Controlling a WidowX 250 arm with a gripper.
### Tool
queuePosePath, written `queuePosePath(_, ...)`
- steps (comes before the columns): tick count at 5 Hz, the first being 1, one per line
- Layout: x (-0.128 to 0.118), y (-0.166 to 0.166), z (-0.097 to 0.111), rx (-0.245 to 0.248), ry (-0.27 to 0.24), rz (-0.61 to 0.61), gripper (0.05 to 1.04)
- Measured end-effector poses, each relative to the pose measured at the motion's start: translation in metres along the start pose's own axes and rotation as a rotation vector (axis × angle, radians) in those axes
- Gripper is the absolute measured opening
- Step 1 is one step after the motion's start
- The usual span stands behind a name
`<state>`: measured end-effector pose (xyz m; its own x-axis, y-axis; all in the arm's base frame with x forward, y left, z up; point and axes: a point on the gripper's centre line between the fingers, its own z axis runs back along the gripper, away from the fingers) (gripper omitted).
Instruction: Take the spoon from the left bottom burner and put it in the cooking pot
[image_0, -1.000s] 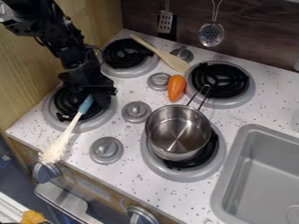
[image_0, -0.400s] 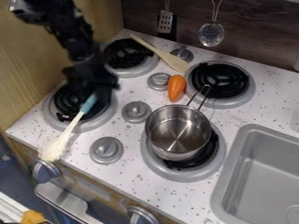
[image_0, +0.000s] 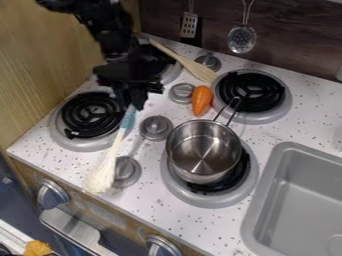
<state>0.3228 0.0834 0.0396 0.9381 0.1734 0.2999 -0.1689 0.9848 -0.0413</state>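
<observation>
The spoon (image_0: 101, 177) slants down from the fingers (image_0: 139, 97) beside the pot (image_0: 200, 172)

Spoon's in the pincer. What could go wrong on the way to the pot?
The pincer grips the spoon near its blue end, so it might swivel or slip. The white head shows right by a stove knob and may snag. Carried too low, it could knock the pot.

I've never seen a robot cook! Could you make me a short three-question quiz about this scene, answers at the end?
1. True or false: the spoon is lying inside the pot.
2. Which end of the spoon do the jaws hold? A) the white end; B) the blue end.
3. Fill in the blank: near the pot lies an orange ______.

Key: 1. False; 2. B; 3. carrot.
</observation>
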Motion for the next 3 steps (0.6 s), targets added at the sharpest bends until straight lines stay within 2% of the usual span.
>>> queuePosePath(1, -0.001, -0.001, 0.001, 0.004, 0.023, -0.006, 0.227)
queuePosePath(2, 0.009, -0.009, 0.014, 0.007, 0.068, 0.038, 0.227)
queuePosePath(3, 0.021, -0.02, 0.032, 0.02, 0.118, 0.156, 0.227)
